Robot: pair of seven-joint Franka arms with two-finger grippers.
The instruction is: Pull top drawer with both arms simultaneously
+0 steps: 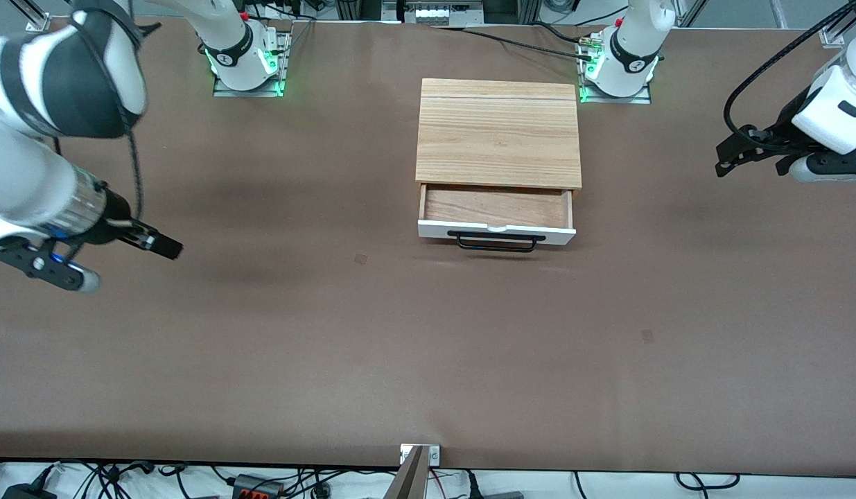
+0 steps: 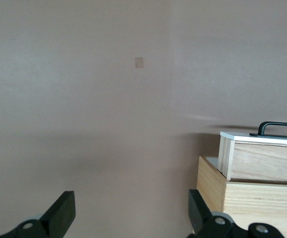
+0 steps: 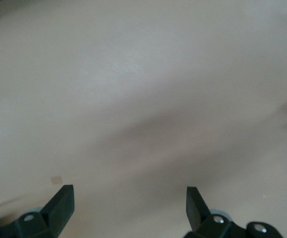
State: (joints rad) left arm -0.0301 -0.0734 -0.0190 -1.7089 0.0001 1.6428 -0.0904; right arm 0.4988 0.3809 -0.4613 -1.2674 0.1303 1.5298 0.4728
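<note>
A: Brown matting covers the whole table [image 1: 428, 346], with cables trailing along the edge nearest the front camera and silver framing above the edge where the arm bases stand.

B: And the top drawer [image 1: 495, 216]?

A: Partly slid out of the light-wood box [image 1: 498, 133], which sits close to the bases' edge, a bit toward the left arm's end. White front panel faces the front camera, black bar handle [image 1: 497, 240] on it, reddish-brown floor showing inside.

B: Anything touching that handle?

A: Nothing. Left gripper [image 1: 724, 166] hangs in the air over the left arm's end of the table, well apart from the box. In the left wrist view its fingers [image 2: 61, 212] are spread wide, nothing between them, and the drawer's side [image 2: 262, 161] sticks out of the box [image 2: 242, 196].

B: And the other one?

A: Right gripper [image 1: 166, 247] hovers over the right arm's end, well apart from the drawer. Its wrist view shows both fingers [image 3: 60, 204] splayed wide over bare matting [image 3: 143, 99], holding nothing.

B: Any marks on the surface?

A: Two small darker squares: one [image 1: 360, 259] just off the drawer's front corner, another [image 1: 647, 336] nearer the camera's edge.
</note>
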